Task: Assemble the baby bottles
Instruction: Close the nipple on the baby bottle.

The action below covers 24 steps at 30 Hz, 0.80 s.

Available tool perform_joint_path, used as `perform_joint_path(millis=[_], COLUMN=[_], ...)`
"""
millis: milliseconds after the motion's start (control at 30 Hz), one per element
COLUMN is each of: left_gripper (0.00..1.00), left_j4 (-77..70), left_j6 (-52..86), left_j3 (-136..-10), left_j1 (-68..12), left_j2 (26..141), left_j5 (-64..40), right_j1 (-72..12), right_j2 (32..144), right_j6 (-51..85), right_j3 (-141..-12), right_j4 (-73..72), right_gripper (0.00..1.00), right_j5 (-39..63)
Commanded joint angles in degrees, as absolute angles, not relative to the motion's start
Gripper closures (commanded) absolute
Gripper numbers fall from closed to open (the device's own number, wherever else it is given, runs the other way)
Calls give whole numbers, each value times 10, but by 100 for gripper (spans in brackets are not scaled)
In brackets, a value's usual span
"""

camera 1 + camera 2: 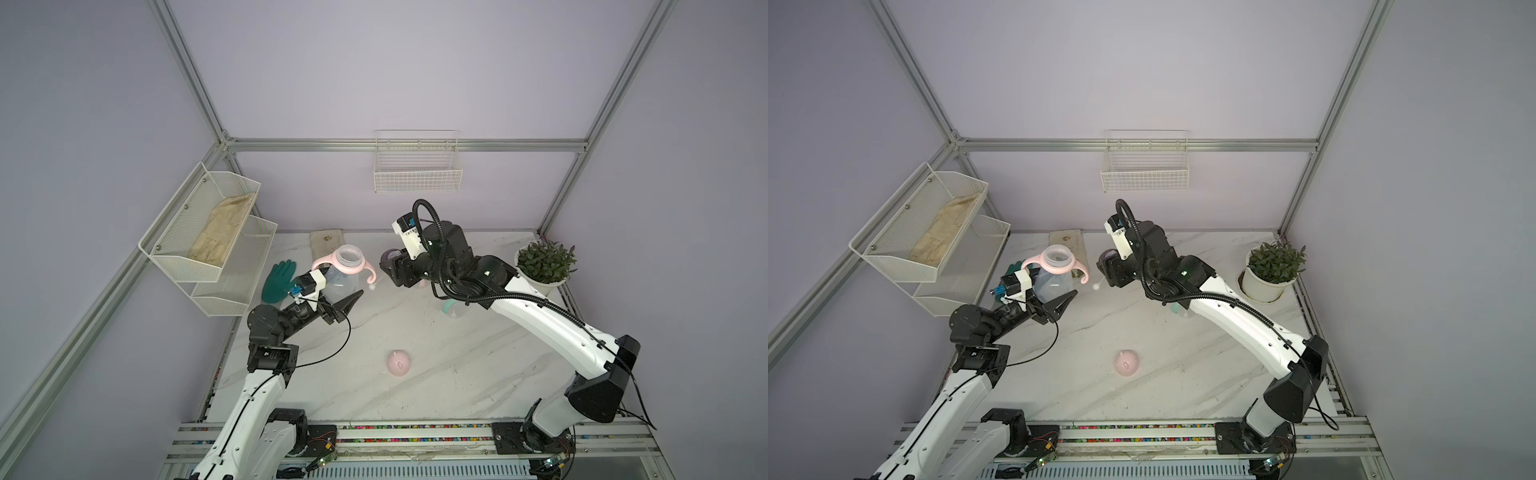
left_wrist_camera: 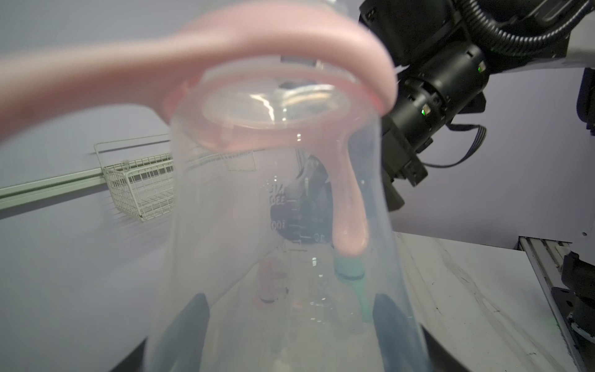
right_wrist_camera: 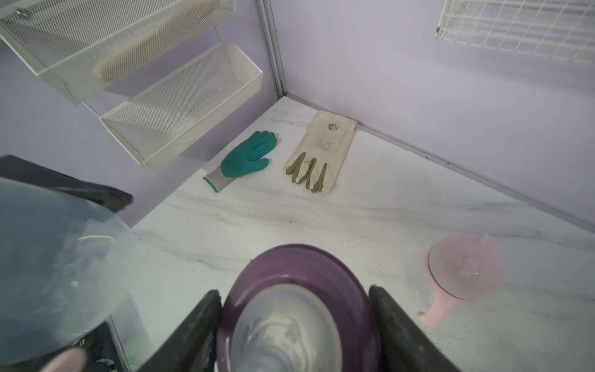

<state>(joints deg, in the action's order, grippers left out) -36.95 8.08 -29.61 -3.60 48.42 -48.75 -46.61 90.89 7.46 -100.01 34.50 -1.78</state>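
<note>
Starting at the left, what has that arm got? (Ana)

Past the mesh shelf and the green glove, the left end effector is clamped on the lower body of a clear bottle, raised off the counter. Its pink handle ring is already seated. The bare mouth faces up and toward the other arm, I'd say so that a top can be brought onto it. (Ben)

And in the middle? (Ana)

A pink dome cap lies alone on the counter, nearer the front and well apart from both arms. It probably goes on last. (Ben)

Then the right arm? (Ana)

The right end effector grips a purple collar with its nipple, one finger on each side of the rim. It is near the bottle's mouth, not touching it. The step in hand looks like screwing it on, which calls for lining the two up squarely. Under that arm stands what seems to be a mint bottle, mostly hidden. The right wrist view also shows a capped pink bottle sitting on the counter. (Ben)
</note>
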Motion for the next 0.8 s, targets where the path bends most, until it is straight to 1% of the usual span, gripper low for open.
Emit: perform_joint_path(millis=[0,200,333,767], left_gripper=[100,100,100,100], left_j4=[-401,-391,-391,-380], left_j6=[82,33,21,-7], left_j3=[-268,-264,-264,-281], left_j1=[-52,-79,-85,-90], left_j2=[507,576,604,636], left_j5=[-472,-513,-519,-522], right_j1=[-468,-468,-467,-467], right_j2=[901,914,922,939], right_j6=[60,51,48,57], right_j3=[-1043,-1131,-1170,-1176], right_j4=[377,419,433,406], right_gripper=[54,54,54,56], right_j5=[-35,-27,-14,41])
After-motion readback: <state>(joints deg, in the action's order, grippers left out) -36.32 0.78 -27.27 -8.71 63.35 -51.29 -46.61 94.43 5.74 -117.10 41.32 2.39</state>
